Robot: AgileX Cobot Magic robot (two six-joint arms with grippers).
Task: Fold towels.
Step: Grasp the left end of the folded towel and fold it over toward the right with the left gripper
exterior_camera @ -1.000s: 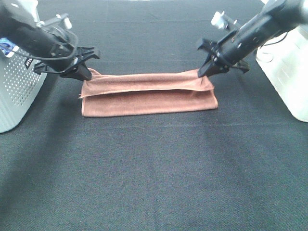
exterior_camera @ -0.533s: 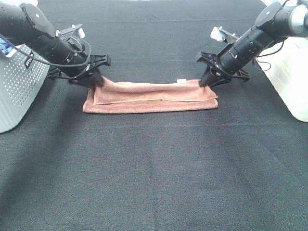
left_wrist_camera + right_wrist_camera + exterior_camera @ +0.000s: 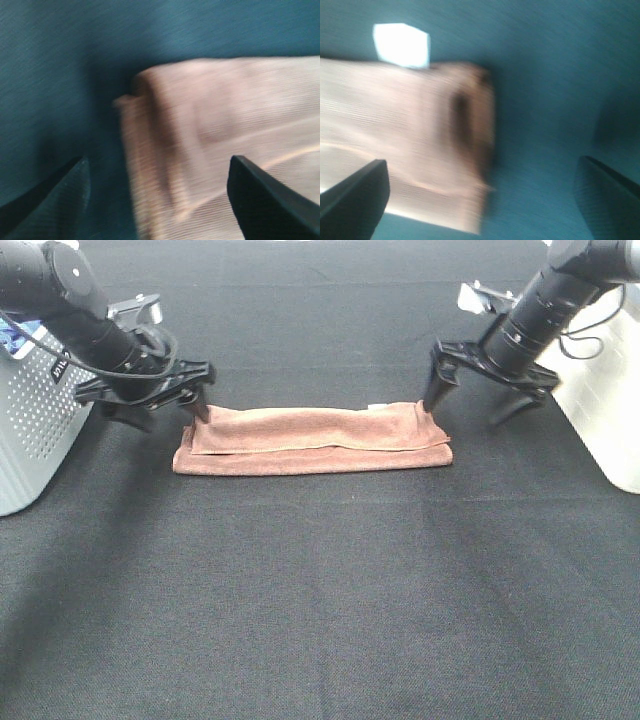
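Note:
The terracotta towel (image 3: 312,438) lies folded into a long narrow strip on the black table, with a small white tag (image 3: 377,406) on its far edge. My left gripper (image 3: 163,412) is open at the strip's left end, jaws spread just above the table and off the cloth. My right gripper (image 3: 473,408) is open at the strip's right end, one finger beside the cloth corner. The left wrist view shows the folded left end (image 3: 210,135) between spread fingers. The right wrist view shows the right end (image 3: 410,140) and the tag (image 3: 401,44).
A grey perforated basket (image 3: 35,435) stands at the left table edge beside my left arm. A white container (image 3: 605,390) stands at the right edge behind my right arm. Black table cloth (image 3: 320,590) covers the front half.
Both grippers have laid the towel's far layer down onto the strip, opened, and let go. The towel now lies flat, and the right arm has lifted slightly to the right.

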